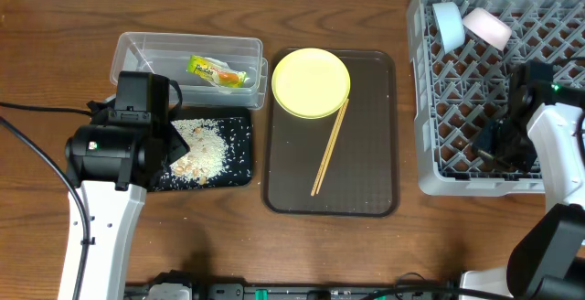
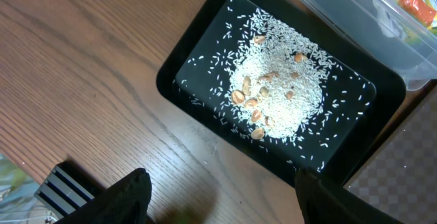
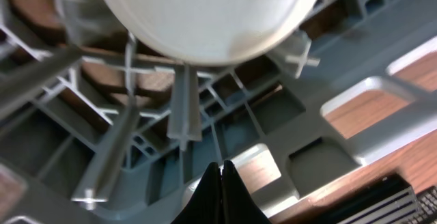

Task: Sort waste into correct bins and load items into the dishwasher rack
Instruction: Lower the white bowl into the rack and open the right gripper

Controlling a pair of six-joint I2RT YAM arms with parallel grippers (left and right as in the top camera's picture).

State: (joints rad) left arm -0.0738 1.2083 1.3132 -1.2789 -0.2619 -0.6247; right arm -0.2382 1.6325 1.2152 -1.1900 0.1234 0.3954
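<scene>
The left hand hangs open, fingers wide apart, over the near edge of the black tray, which holds the rice heap. The right hand is closed on nothing, low in the near part of the rack. A white dish sits just beyond its tips; cup or bowl, I cannot tell. Between the arms, on the worktop, the brown tray carries the chopsticks, their far ends at the plate. Behind, the wrapper lies in the tub. In the rack's far corner sit the blue bowl and the pink bowl.
</scene>
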